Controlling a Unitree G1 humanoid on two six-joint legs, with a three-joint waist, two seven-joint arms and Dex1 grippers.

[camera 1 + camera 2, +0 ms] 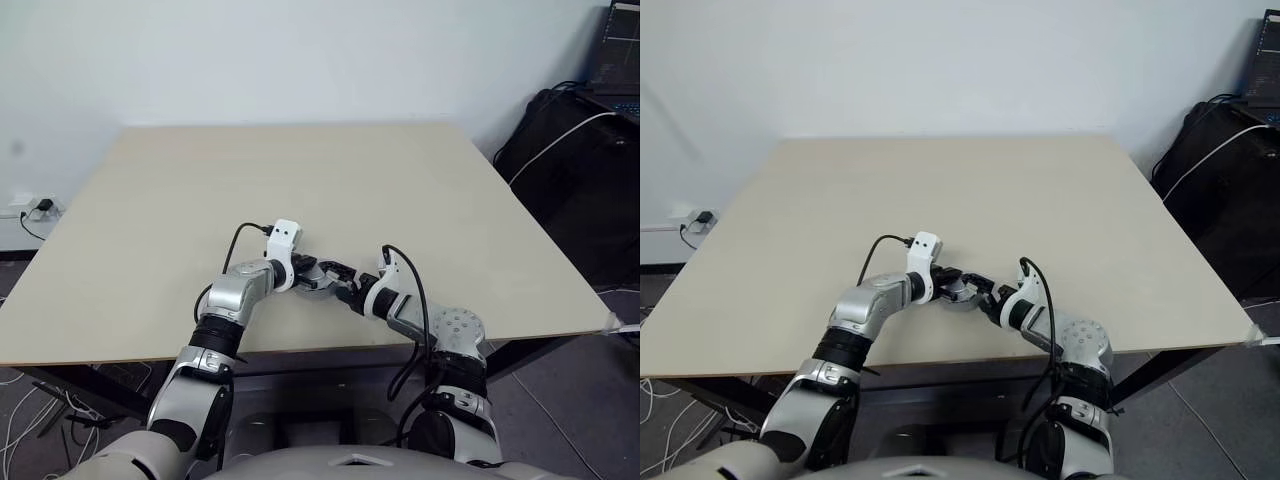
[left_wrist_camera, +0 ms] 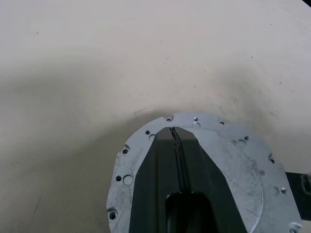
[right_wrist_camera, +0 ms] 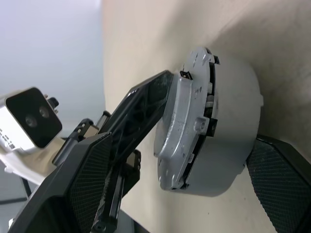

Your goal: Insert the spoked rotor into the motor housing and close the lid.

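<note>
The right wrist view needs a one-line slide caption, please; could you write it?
Left pincer shut and pressing on the lid of the motor housing, between the right pincer's open fingers.

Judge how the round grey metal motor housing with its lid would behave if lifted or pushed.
Probably stiff and heavy for its size: the grey-silver metal lid and drum-shaped motor housing look solid. Its smooth wall might slip in a grip. Tipped on edge, it could roll.

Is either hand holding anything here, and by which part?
Left hand is shut, its tips laid flat on the lid, gripping nothing. Right hand is open astride the motor housing side wall and does not appear clamped.
</note>
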